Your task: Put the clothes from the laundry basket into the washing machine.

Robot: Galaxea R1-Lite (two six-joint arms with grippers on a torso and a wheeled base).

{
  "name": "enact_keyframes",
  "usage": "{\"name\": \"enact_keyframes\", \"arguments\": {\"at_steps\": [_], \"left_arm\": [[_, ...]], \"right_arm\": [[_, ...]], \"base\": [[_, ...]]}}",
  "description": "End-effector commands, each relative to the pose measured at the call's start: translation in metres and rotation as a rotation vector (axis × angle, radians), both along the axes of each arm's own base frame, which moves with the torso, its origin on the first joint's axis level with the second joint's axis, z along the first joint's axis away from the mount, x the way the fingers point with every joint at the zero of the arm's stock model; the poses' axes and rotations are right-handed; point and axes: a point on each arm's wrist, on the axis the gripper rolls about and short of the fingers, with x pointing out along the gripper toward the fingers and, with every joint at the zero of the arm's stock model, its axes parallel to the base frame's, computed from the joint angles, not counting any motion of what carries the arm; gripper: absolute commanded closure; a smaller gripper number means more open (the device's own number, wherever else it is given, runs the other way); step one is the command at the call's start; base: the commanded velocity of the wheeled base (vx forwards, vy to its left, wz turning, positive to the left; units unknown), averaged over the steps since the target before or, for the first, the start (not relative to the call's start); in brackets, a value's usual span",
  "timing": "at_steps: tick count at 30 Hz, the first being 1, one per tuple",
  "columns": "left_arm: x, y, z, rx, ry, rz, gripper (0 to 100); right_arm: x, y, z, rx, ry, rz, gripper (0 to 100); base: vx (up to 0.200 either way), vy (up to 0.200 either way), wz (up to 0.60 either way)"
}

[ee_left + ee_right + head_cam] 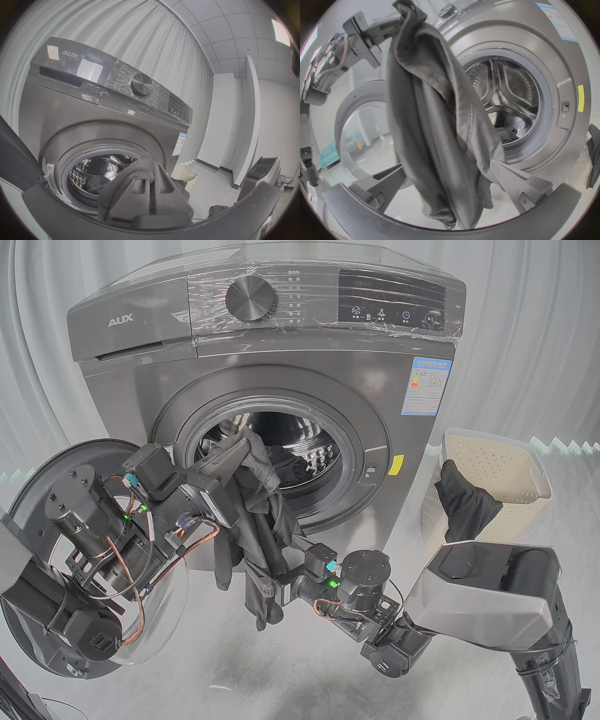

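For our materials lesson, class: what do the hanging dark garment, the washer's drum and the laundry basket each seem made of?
The hanging garment: soft dark-grey fabric, possibly knit; matte, falling in limp folds. The drum: shiny metal, likely stainless steel; bright reflections, punched holes. The laundry basket: cream moulded plastic, it seems; rigid walls, smooth rim, regular perforations.

Pale floor (250,671) — washing machine (375,377) and laundry basket (500,468) stand there.

Head: high, facing forward and down, whole washer (350,377) front at mid-distance.
Left wrist: low, near the washer, tilted up toward ceiling (243,31).
Right wrist: low, close, facing the drum (506,93).
Shared: drum mouth, seen in all three views.
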Motion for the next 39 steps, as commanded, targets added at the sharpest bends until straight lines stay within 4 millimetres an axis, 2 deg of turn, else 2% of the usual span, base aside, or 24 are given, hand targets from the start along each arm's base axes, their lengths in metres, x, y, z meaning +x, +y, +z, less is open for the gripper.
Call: {"name": "enact_keyframes", "arguments": {"at_steps": [1, 11, 12, 21, 24, 27, 33, 39], "left_arm": [[-0.002, -0.001, 0.003, -0.009, -0.008, 0.001, 100], [-0.004, -0.002, 0.002, -0.009, -0.007, -0.006, 100], [-0.004, -0.003, 0.002, -0.009, -0.007, -0.007, 100], [-0.006, 0.003, -0.007, 0.011, 0.026, 0.007, 100], [-0.008, 0.007, -0.014, 0.033, 0.052, 0.016, 100], [-0.018, 0.014, -0.027, 0.075, 0.099, 0.003, 100], [-0.026, 0.021, -0.049, 0.128, 0.186, 0.002, 100], [-0.021, 0.032, -0.068, 0.168, 0.260, 0.048, 100]], "right_arm": [[0.014, 0.006, -0.018, -0.015, 0.013, -0.063, 0], [0.023, 0.013, -0.021, 0.010, -0.006, -0.112, 0], [0.024, 0.013, -0.021, 0.012, -0.008, -0.114, 100], [0.026, 0.008, -0.009, 0.036, -0.026, -0.124, 100], [0.030, 0.002, 0.006, 0.059, -0.045, -0.142, 100], [0.037, -0.007, 0.030, 0.105, -0.074, -0.189, 100], [0.036, -0.013, 0.051, 0.145, -0.103, -0.209, 100], [0.033, -0.015, 0.066, 0.174, -0.116, -0.219, 100]], "base": [[0.000, 0.000, 0.00], [0.000, 0.000, 0.00], [0.000, 0.000, 0.00], [0.000, 0.000, 0.00], [0.000, 0.000, 0.00], [0.000, 0.000, 0.00], [0.000, 0.000, 0.00], [0.000, 0.000, 0.00]]}}
